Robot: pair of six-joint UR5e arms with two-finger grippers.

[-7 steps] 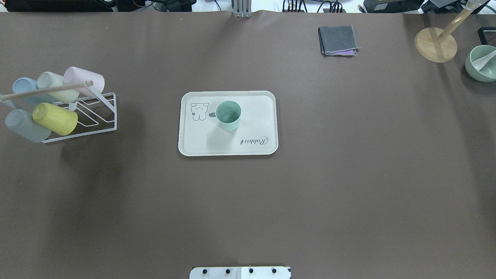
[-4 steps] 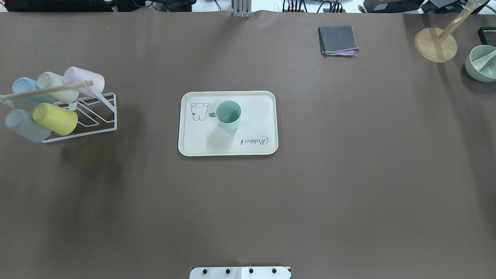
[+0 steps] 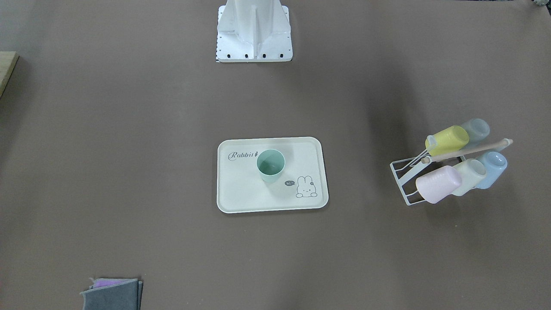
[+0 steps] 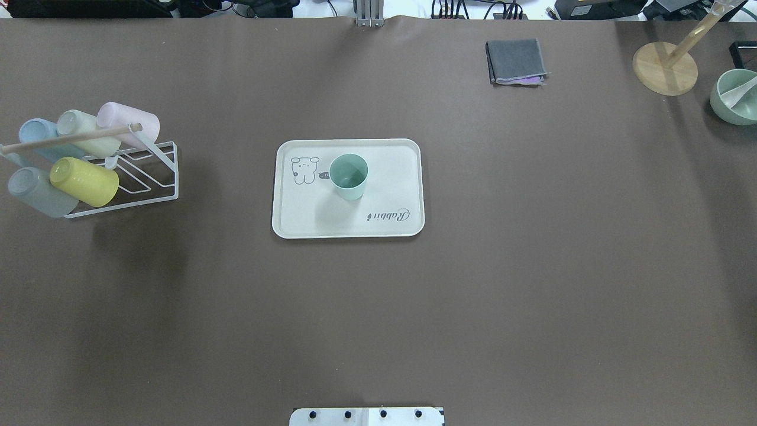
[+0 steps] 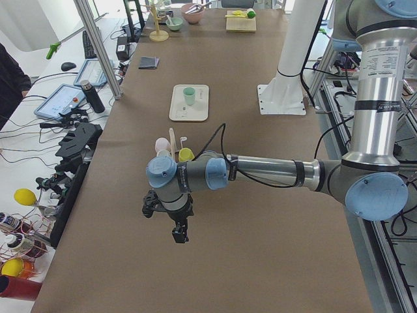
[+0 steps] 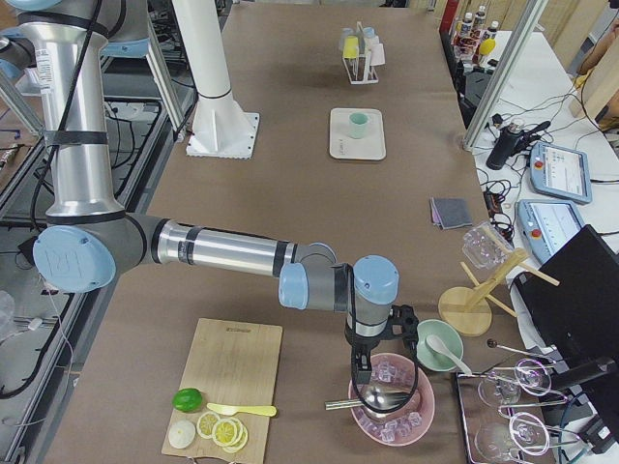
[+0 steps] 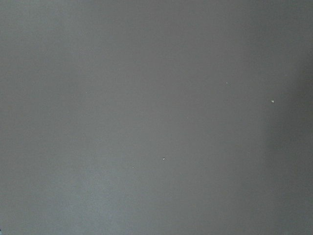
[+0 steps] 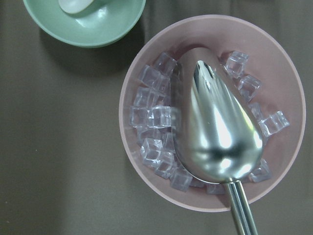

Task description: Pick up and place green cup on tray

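The mint-green cup (image 4: pixel 348 176) stands upright on the cream-white "Rabbit" tray (image 4: pixel 307 213) at the table's middle; both also show in the front view, the cup (image 3: pixel 270 165) on the tray (image 3: pixel 241 193). Neither arm is over the tray. My left gripper (image 5: pixel 177 231) hangs above bare table at the left end, far from the cup (image 5: pixel 189 96). My right gripper (image 6: pixel 363 372) hangs over a pink bowl of ice at the right end. Both show only in the side views, so I cannot tell whether they are open or shut.
A white wire rack (image 4: pixel 89 165) with several pastel cups stands left of the tray. A folded grey cloth (image 4: pixel 516 61), a wooden stand (image 4: pixel 665 66) and a green bowl (image 4: pixel 733 97) lie far right. The pink ice bowl (image 8: pixel 146 54) holds a metal scoop (image 8: pixel 215 122).
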